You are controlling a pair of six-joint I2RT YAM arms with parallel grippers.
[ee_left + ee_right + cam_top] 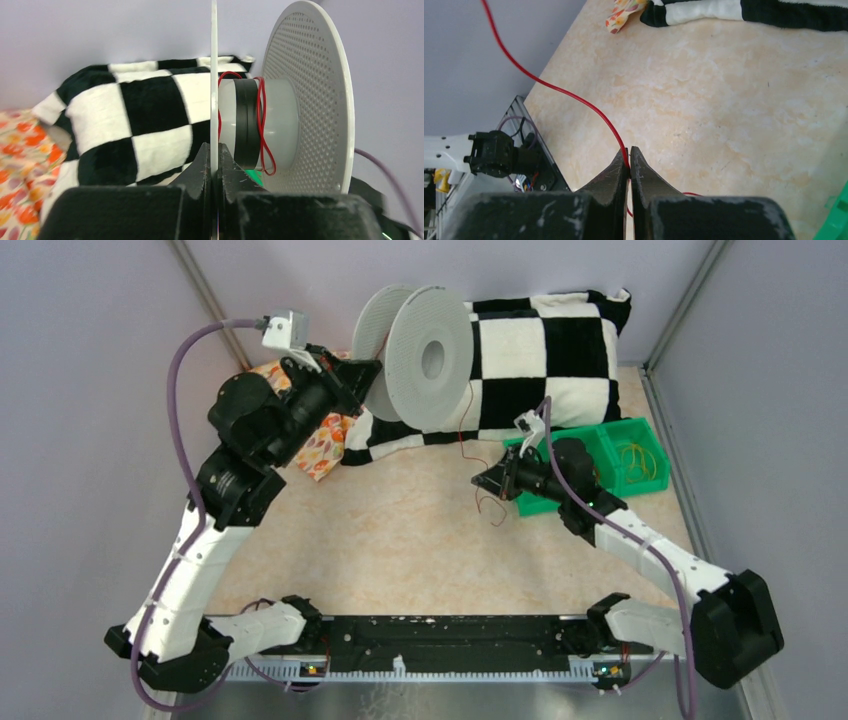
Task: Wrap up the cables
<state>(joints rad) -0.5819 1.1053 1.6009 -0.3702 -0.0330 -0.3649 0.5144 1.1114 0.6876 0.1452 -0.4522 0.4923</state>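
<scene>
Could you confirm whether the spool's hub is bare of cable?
No, a red cable loops around the spool's hub beside a black band.

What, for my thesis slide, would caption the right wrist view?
Right end effector shut on a thin red cable, held above the marbled beige table.

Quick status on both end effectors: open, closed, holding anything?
Left end effector: closed on the thin flange of the grey perforated plastic spool.
Right end effector: closed on a thin red wire.
</scene>
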